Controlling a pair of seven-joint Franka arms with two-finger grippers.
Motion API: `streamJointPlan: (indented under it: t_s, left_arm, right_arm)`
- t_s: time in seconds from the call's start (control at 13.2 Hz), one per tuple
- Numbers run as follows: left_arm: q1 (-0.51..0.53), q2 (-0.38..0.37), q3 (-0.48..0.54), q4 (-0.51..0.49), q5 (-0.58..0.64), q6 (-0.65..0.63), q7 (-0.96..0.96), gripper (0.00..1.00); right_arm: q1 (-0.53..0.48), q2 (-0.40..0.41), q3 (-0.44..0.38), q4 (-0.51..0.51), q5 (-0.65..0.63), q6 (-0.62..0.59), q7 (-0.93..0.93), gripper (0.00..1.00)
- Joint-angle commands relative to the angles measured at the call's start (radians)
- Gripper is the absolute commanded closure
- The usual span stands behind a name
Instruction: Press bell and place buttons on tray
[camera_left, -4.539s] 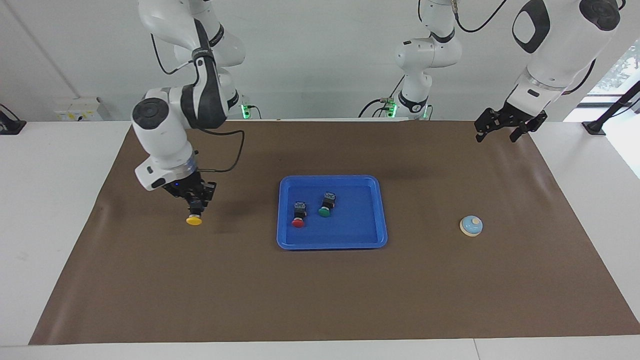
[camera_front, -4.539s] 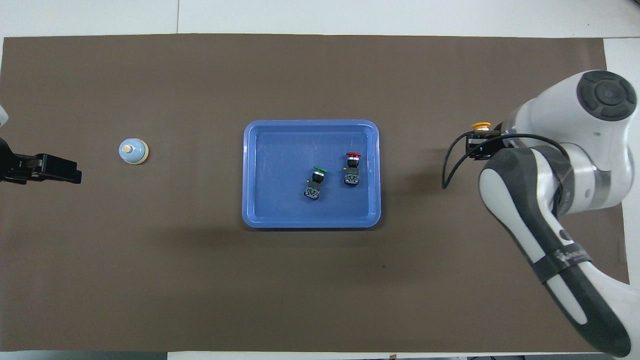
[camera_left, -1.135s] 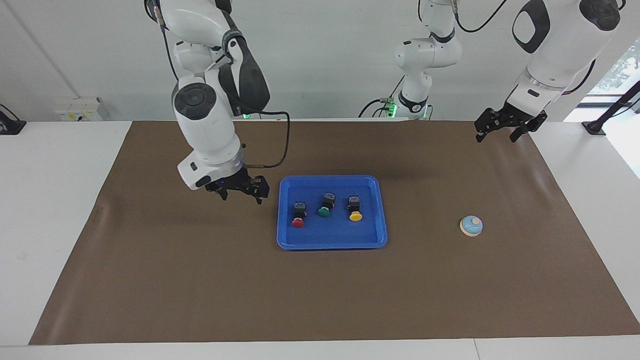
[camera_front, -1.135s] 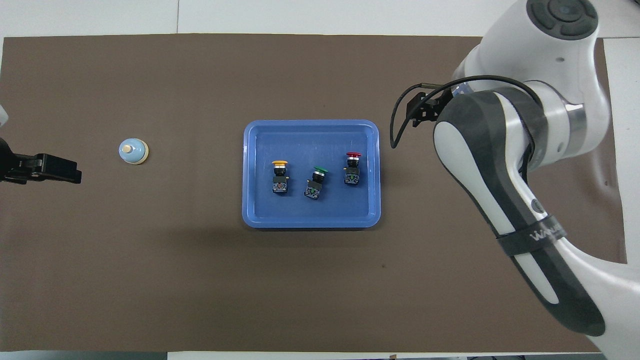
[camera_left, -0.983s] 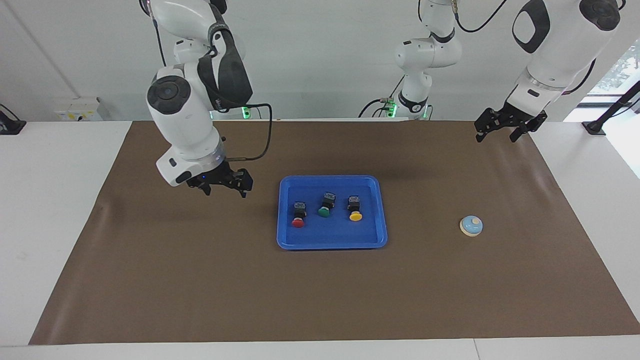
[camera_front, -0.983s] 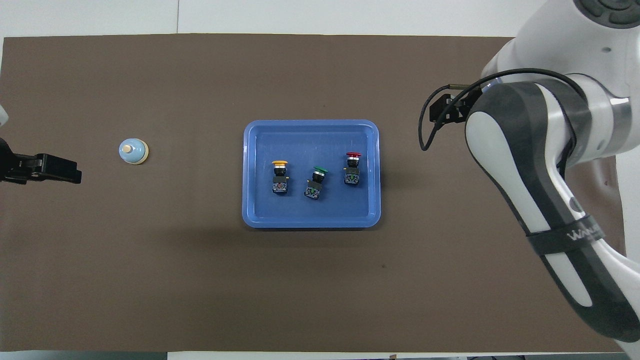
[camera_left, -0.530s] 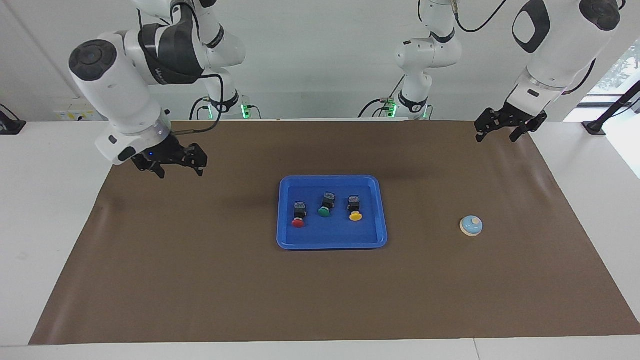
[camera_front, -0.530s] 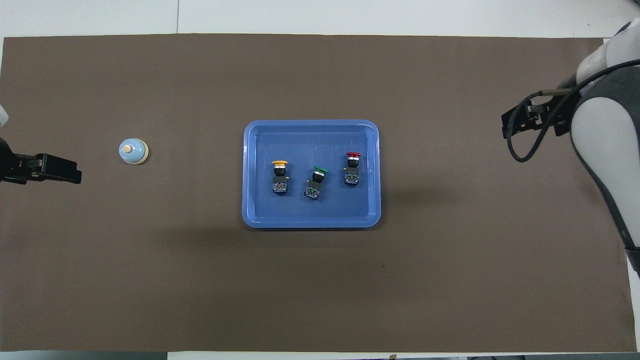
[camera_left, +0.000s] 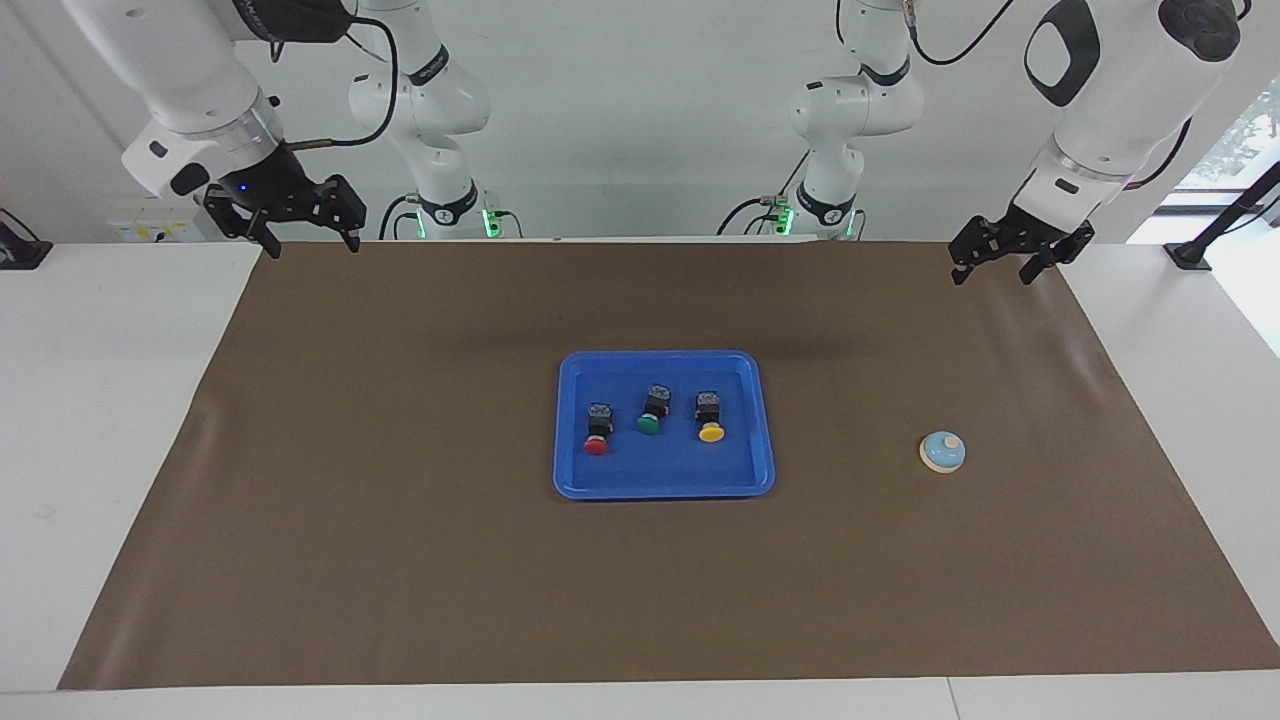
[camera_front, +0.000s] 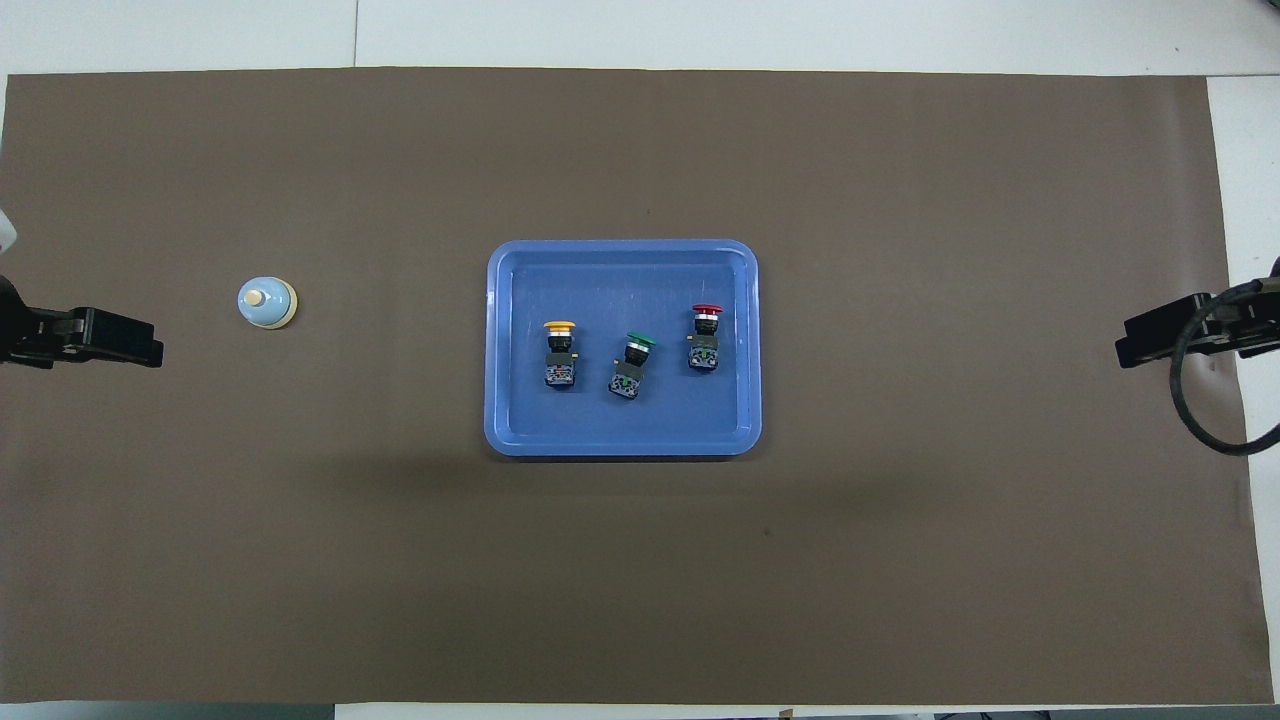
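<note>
The surface (camera_left: 120, 420) is white and carries a broad brown mat (camera_left: 400, 560) that covers nearly all of it. At the middle of the mat lies the tray (camera_left: 664, 487), flat and bright blue, with its raised rim all round.

Both arms hang raised at the robots' edge of the mat. In the facing view the right pincer (camera_left: 298, 243) is at about ten o'clock from the tray, over the mat's corner at the right arm's end, its two fingers spread apart and holding nothing. The left pincer (camera_left: 990, 270) is at about two o'clock from the tray, over the mat's edge at the left arm's end, its fingers likewise parted and empty. In the overhead view only their dark tips show, the left pincer (camera_front: 100, 340) at nine o'clock from the tray and the right pincer (camera_front: 1160, 338) at three o'clock.

The bell (camera_left: 942, 452) sits on the mat toward the left arm's end, at about three o'clock from the tray in the facing view and well apart from it.

All three buttons lie on their sides in the tray, in a loose row: the red button (camera_left: 598, 432) toward the right arm's end, the green button (camera_left: 652, 411) in the middle, the yellow button (camera_left: 709, 419) toward the left arm's end. Their caps point away from the robots.
</note>
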Motion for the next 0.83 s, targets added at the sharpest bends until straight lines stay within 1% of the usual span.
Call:
streamJointPlan:
  t_s: [0.0, 0.15, 0.38, 0.76]
  left_arm:
    - [0.001, -0.01, 0.001, 0.0, 0.003, -0.005, 0.0, 0.0]
    - [0.001, -0.01, 0.001, 0.0, 0.003, -0.005, 0.0, 0.0]
    - [0.001, -0.01, 0.001, 0.0, 0.003, -0.005, 0.0, 0.0]
    - [0.001, -0.01, 0.001, 0.0, 0.003, -0.005, 0.0, 0.0]
  right_arm:
    - [-0.015, -0.007, 0.009, -0.039, -0.011, 0.051, -0.026, 0.0]
    - [-0.014, -0.013, 0.01, -0.072, -0.043, 0.117, -0.024, 0.0]
    - [-0.014, -0.015, 0.01, -0.091, -0.047, 0.127, -0.021, 0.0]
    - [-0.017, -0.018, 0.01, -0.091, -0.044, 0.121, -0.019, 0.0]
